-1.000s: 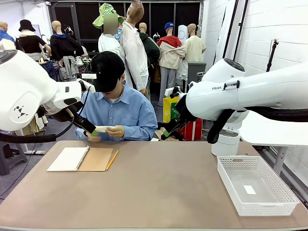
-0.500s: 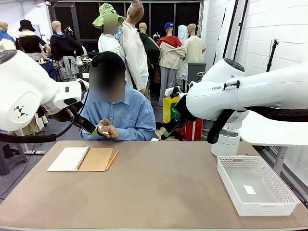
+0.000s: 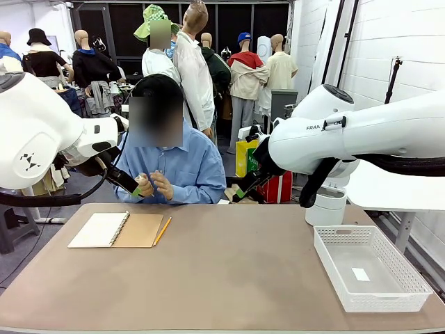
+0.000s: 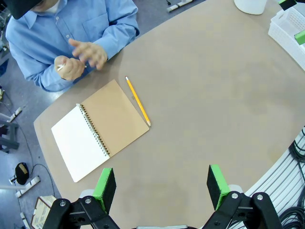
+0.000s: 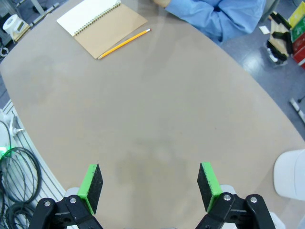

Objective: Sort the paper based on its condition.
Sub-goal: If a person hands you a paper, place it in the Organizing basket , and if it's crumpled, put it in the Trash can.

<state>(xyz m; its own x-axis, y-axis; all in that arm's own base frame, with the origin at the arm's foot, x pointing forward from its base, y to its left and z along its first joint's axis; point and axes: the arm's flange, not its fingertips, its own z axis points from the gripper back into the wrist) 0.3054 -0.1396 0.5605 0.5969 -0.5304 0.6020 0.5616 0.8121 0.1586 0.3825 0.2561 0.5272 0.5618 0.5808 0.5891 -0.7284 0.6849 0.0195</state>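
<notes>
- The desk (image 3: 229, 278) carries a basket (image 3: 332, 271) at the robot's right. At its left lies an open notebook (image 3: 117, 229) with a pencil (image 3: 163, 230) just beside it.
- The left tool (image 4: 161, 183) hangs high over the desk, its pads spread wide with nothing between them. The right tool (image 5: 150, 183) is likewise spread and empty.
- The paper (image 4: 60, 68) is off the desk, bunched inside the person's hands (image 4: 76, 62) at the far edge, with a white scrap peeking out.
- As a judgement on handling, the paper is very light, soft and easily torn. Balled up, it would likely be springy and bulky enough to pinch across its middle. A flat sheet would lie flush on the desk and want gentle lifting by an edge or corner.
- The left wrist view looks down on the hands and catches that white scrap. In the front view the hands close over the paper, so I cannot make it out there, but that view gives the whole basket. The right wrist view gives the bare desk between its tool and the notebook, up to the person's sleeve (image 5: 209, 12).
</notes>
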